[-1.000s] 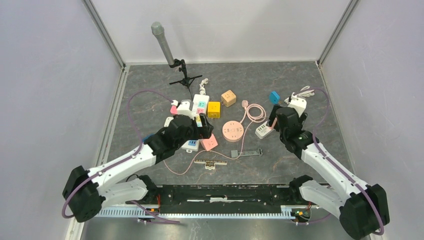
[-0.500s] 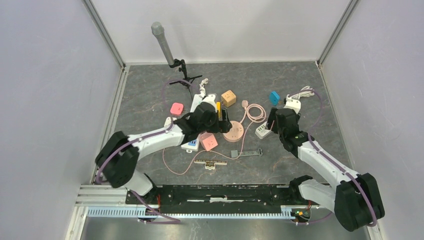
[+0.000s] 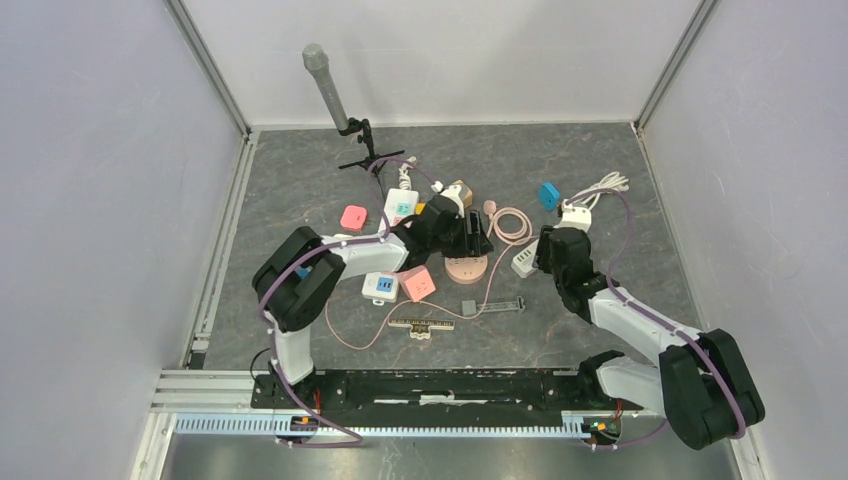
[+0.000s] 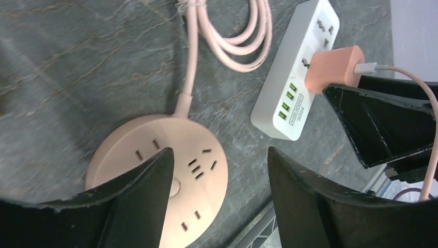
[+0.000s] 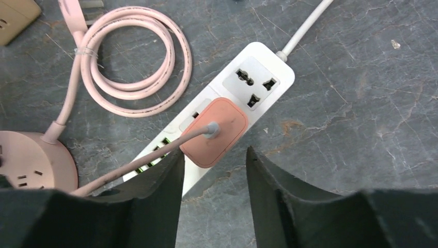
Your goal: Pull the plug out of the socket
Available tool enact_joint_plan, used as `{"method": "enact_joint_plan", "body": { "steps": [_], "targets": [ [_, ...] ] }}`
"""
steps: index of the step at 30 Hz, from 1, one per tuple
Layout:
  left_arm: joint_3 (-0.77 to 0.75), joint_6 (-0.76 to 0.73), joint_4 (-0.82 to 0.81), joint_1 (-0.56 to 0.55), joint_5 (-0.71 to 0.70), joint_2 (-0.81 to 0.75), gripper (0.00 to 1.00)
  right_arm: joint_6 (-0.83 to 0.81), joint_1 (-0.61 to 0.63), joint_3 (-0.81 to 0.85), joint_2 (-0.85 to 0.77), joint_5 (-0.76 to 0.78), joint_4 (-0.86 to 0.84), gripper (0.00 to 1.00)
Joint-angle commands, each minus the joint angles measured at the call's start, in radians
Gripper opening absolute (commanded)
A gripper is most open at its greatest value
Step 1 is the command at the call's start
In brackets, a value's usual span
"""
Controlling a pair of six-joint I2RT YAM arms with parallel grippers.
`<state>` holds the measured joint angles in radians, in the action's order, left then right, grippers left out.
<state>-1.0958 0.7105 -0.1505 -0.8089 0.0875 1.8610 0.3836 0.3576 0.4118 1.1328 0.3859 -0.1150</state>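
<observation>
Right pincer point(image 5: 213, 157): set low over the strip point(image 5: 256, 85). The fingers are parted to a middling gap, and the near corner of the plug point(image 5: 214, 132) lies between the tips. Contact with the plug cannot be told.
Left pincer point(image 4: 219, 155): held open above the round socket point(image 4: 199, 181). Nothing is gripped.
Plug: pink and square with rounded corners. It is seated in the strip, in the outlet next to the end one, and has not yet been pulled.
Lead point(image 5: 144, 157): thin. It leaves the top face of the plug and is run alongside the left finger of the right pincer.
Strip: white, laid flat and askew on the worktop point(image 5: 361, 129). One outlet is left bare at the end beside the plug. The green ports point(image 4: 286, 101) are found on the plug's other side. A white cord point(image 5: 304, 26) is led out of the end.
Round socket: a pink disc laid flat on the worktop, near the strip but apart from it. Its pink cord point(image 4: 261, 20) is coiled beyond it.
Arms: in the top view both are reached toward the middle of the worktop. The two pincers are brought near each other, the left one over the disc and the right one over the strip.
</observation>
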Motion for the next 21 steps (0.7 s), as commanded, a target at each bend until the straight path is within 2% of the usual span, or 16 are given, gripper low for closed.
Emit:
{"method": "enact_joint_plan", "body": {
  "steps": [1,4,7,9,11,17,21],
  "targets": [
    [-0.057,0.080,-0.117,0.003,0.092,0.071,0.72,-0.021,-0.005,-0.030,-0.006,0.012,-0.131,0.50],
    [-0.088,0.093,-0.142,0.002,0.129,0.108,0.70,-0.016,-0.005,-0.047,-0.012,0.018,-0.167,0.52],
    [-0.124,0.098,-0.142,-0.001,0.148,0.138,0.70,-0.015,-0.004,-0.027,0.011,0.040,-0.155,0.61],
    [-0.146,0.099,-0.140,-0.001,0.164,0.162,0.69,-0.022,-0.005,-0.015,0.033,0.053,-0.158,0.61],
    [-0.173,0.101,-0.126,-0.001,0.189,0.193,0.67,-0.033,-0.005,-0.019,0.049,0.058,-0.188,0.55],
    [-0.205,0.106,-0.118,-0.007,0.255,0.253,0.63,-0.010,-0.005,-0.024,0.043,0.026,-0.168,0.25],
    [-0.227,0.103,-0.109,-0.023,0.288,0.279,0.63,0.054,-0.001,-0.017,0.021,0.006,-0.078,0.17]
  ]
}}
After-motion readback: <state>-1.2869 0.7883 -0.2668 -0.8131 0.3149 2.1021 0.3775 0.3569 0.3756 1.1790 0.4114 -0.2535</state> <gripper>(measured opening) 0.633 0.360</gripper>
